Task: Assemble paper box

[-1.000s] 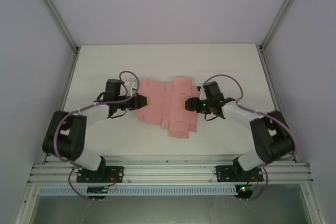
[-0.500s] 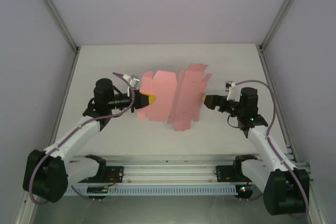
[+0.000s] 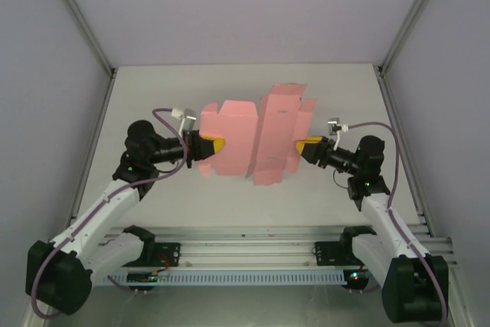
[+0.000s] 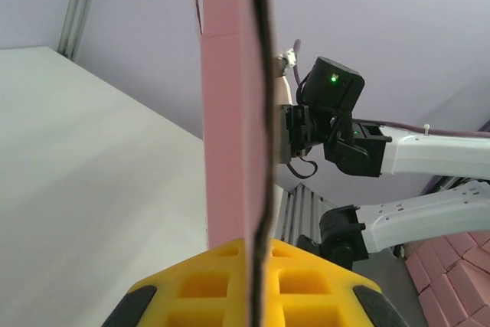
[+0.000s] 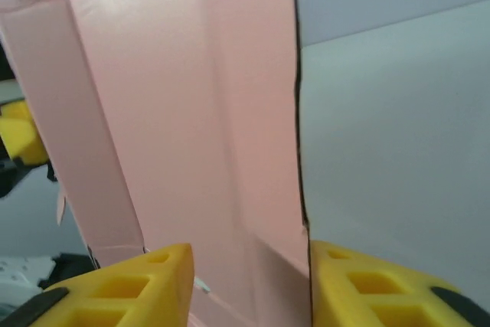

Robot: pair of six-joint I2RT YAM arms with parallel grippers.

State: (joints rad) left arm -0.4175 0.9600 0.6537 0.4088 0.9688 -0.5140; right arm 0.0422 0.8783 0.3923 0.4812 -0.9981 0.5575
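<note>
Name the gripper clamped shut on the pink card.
The left gripper: its pads pinch the paper box, no gap. On the right gripper the jaws stand apart around it.

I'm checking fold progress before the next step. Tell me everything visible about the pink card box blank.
The plain pink thin-card die-cut sheet is not yet a box: several panels with flaps at top and bottom, bent along vertical creases. It stands roughly upright, held above the white table between the arms. The left claw is shut on its left edge between yellow pads; the right claw has its pads apart around the right edge.
</note>
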